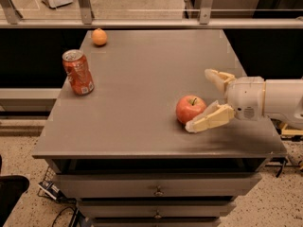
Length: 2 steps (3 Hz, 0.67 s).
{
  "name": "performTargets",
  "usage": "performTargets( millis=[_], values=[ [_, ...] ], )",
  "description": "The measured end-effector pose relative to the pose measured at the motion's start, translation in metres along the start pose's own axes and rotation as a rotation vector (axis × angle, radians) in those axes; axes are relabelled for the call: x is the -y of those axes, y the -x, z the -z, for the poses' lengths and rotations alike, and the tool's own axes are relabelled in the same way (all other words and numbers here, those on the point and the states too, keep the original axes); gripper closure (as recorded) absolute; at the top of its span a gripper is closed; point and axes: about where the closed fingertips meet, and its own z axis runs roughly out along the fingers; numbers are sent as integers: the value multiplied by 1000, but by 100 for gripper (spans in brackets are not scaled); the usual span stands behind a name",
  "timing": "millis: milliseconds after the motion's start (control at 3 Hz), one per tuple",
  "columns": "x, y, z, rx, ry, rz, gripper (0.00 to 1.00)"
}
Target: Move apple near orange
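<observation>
The red-pink apple [191, 109] with a short dark stem sits on the grey tabletop [142, 79], right of the middle and toward the front. The small orange [99, 36] lies at the far left corner of the table, well away from the apple. My gripper [201, 98] comes in from the right with its cream fingers spread open. The near finger [208, 119] reaches beside the apple's front right side. The far finger [215, 77] stands behind and to the right of the apple. Nothing is held.
A red soda can [78, 72] stands upright on the left side of the table, in front of the orange. The table has drawers [158, 190] below its front edge. A metal railing [151, 22] runs behind the table.
</observation>
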Motion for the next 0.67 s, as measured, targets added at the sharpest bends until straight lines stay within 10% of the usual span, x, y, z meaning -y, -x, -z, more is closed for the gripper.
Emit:
performTargets(
  millis=[667],
  values=[
    [-11, -11, -20, 30, 40, 13, 16]
  ],
)
